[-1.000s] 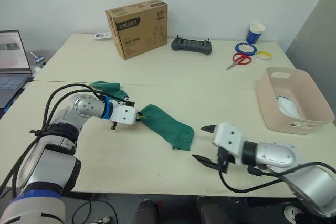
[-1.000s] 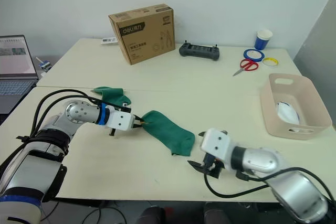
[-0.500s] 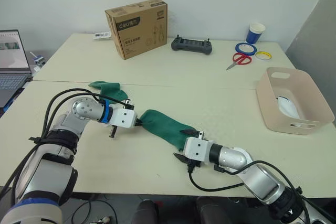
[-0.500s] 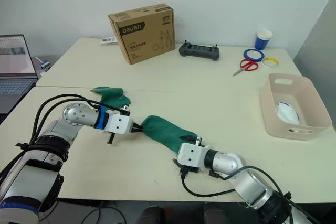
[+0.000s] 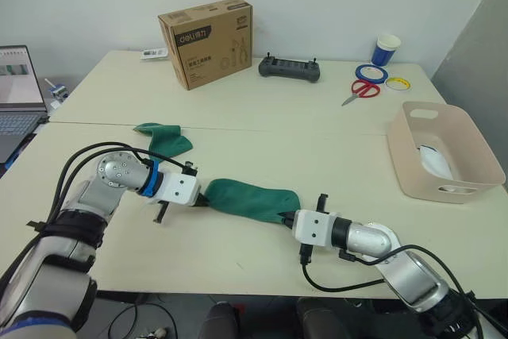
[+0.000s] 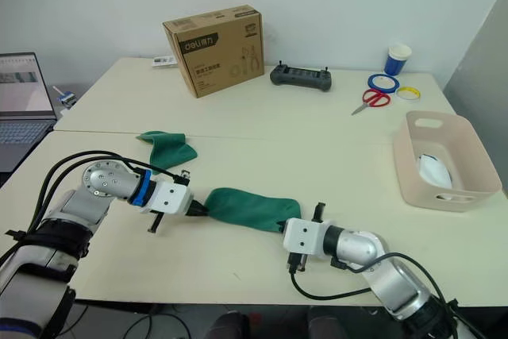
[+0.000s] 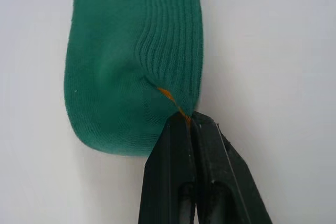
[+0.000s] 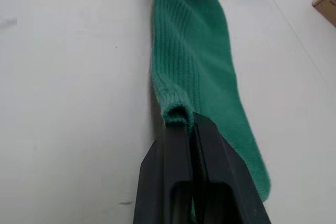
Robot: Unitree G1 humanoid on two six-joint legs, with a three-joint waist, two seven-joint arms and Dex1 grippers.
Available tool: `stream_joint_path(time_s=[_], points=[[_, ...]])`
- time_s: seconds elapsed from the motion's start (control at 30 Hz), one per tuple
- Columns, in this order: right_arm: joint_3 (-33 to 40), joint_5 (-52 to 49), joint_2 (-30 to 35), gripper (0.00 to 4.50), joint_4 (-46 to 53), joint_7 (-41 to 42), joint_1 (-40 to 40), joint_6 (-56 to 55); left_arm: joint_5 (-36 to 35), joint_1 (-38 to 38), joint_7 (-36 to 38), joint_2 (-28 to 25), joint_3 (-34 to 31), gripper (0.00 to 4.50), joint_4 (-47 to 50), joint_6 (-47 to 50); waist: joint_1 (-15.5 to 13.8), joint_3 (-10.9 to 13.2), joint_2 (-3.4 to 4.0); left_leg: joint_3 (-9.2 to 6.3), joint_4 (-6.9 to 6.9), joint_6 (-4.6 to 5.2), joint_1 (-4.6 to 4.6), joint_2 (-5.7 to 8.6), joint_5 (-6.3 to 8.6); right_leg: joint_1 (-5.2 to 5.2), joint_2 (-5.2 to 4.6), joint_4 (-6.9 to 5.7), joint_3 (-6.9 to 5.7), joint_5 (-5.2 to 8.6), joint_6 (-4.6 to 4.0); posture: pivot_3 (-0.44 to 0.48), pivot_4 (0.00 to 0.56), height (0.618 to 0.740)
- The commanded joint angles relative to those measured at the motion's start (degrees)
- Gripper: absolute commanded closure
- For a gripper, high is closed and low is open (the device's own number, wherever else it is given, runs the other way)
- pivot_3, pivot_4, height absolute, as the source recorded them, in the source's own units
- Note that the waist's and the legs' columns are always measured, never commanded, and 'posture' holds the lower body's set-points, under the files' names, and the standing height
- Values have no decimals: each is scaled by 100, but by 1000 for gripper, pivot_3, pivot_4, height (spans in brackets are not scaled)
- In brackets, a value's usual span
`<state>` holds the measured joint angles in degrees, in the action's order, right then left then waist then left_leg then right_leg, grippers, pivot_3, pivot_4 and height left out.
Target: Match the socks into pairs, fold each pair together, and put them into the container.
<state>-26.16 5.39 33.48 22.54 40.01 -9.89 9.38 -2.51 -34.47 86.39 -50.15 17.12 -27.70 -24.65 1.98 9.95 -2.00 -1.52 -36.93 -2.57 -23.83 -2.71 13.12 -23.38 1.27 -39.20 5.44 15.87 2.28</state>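
Right claw (image 5: 287, 217) moved in; both claws clamp green sock (image 5: 246, 198), left claw (image 5: 203, 202) opposite.

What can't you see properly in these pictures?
- White thing in the tub: head views, the tub's wall hides most of it; can't tell if it's socks.
- Laptop: cut off by the picture's edge.
- Second green sock: bunched up, its shape is unclear.
- Writing on the cardboard box: too small to read.
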Motion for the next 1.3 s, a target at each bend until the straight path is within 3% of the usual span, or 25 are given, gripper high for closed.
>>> stream_joint_path(time_s=[0.03,0.2,0.3,0.43,0.57,0.8,1.0,1.13,1.3], points=[[404,-780,244,4482,961,536,232,601,-999,497,572,-712,-70,4500,1555,1450,12,1,1,1,0,0,0,-2,0,0,0,-1,1,1,-2,0,150,723],[816,-1907,700,4482,2039,1006,576,1939,-3279,1492,611,-2553,378,4500,3955,3944,61,6,2,-8,-2,0,6,-8,0,0,-2,-26,-6,14,-18,0,150,723],[1076,-2539,840,4482,2420,1000,733,2743,-3974,1724,611,-3027,398,4500,4523,4920,60,9,6,-6,1,0,33,-4,0,17,-4,-35,-7,18,-22,0,150,723],[1441,-3313,709,4482,2550,593,801,4006,-3902,1237,560,-2493,425,4500,4351,6157,67,8,2,1,1,0,46,-3,0,18,2,-50,-5,48,-71,0,150,723],[1857,-3713,218,4482,2142,-82,435,5105,-3130,262,507,-1515,846,4500,3382,6700,73,6,-5,-1,-3,0,46,3,0,15,8,-64,-4,50,-65,0,150,723],[2145,-3717,-274,4482,1320,-821,-191,5898,-1543,-999,500,-176,1391,4500,966,5943,127,5,-7,-7,1,1,43,0,0,3,20,-73,1,38,-43,0,150,723],[2053,-3418,-283,4482,950,-1124,-535,5665,-872,-1366,271,546,1178,4500,-194,5230,128,5,-7,-8,-1,1,33,0,0,-5,19,-75,3,39,-44,0,150,723],[1969,-3193,-206,3420,883,-1191,-596,5377,-812,-1379,222,709,918,4500,-332,5186,123,5,-7,-12,0,1,29,-1,0,-8,19,-76,-2,39,-44,0,150,723],[1887,-2824,110,1710,1001,-1153,-506,4857,-744,-1465,-395,913,329,3239,-706,4879,120,5,-7,-11,-3,1,28,0,0,-7,18,-77,0,36,-40,0,150,723]])
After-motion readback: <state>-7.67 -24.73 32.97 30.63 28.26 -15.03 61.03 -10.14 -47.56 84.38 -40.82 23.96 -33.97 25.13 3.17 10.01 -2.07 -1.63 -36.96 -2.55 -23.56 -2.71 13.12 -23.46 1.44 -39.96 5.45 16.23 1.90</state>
